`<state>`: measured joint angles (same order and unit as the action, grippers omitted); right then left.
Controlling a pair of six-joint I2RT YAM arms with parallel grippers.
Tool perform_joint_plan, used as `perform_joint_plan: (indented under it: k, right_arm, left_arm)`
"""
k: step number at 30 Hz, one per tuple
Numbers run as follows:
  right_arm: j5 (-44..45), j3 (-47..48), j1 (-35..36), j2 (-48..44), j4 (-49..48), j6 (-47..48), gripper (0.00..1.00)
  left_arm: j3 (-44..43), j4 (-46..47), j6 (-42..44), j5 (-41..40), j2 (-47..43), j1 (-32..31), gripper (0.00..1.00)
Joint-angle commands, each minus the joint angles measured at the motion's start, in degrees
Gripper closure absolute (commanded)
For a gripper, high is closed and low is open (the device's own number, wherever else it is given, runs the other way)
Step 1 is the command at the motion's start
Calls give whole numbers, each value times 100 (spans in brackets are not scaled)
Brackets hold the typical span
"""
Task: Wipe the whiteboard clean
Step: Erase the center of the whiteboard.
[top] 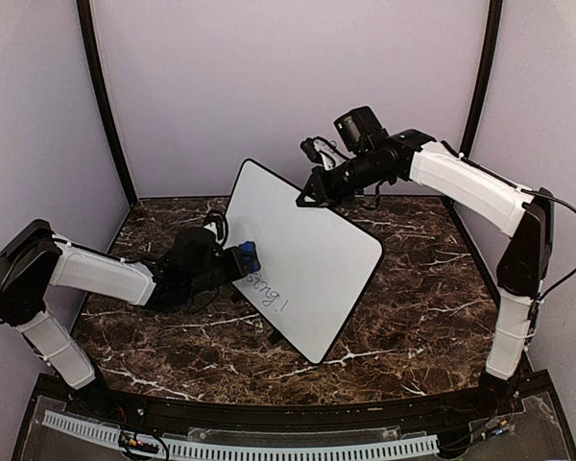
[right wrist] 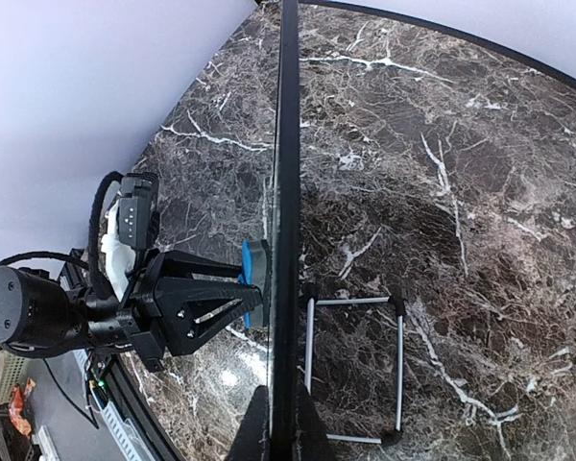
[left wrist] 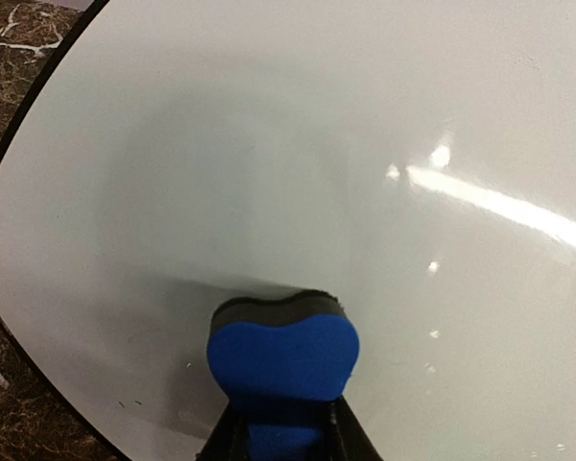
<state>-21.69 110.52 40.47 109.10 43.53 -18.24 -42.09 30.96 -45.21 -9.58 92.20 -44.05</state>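
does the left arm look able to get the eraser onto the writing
Probably yes: the eraser rests on the whiteboard right beside the writing, nothing between them; the right fingers grip the far edge.

Left arm (top: pixel 106 274) low, outstretched, fingers (left wrist: pixel 219 444) clamped — right arm (top: pixel 461 182) raised, fingers (right wrist: pixel 307 437) pinched.

Dark brown stone table (top: pixel 413 317) with white lines, pale purple walls (top: pixel 288 77), black straight poles (top: pixel 104 106) in the corners, thin wire stand (right wrist: pixel 355 301) on the table, white slotted strip (top: pixel 269 448) at the near edge.
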Motion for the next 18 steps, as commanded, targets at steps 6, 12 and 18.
perform_joint_plan:
  k: [6, 12, 18]
  right_arm:
    - [-496, -46, 303, 223, 317, 321, 100]
    - [-515, -56, 304, 235, 288, 321, 100]
    - [-511, -72, 303, 227, 283, 321, 100]
  left_arm:
    - [-58, -802, 1, -235, 100, -40, 100]
    - [253, -1001, -206, -279, 462, 60, 100]
    - [334, -837, -269, -74, 883, 362, 100]
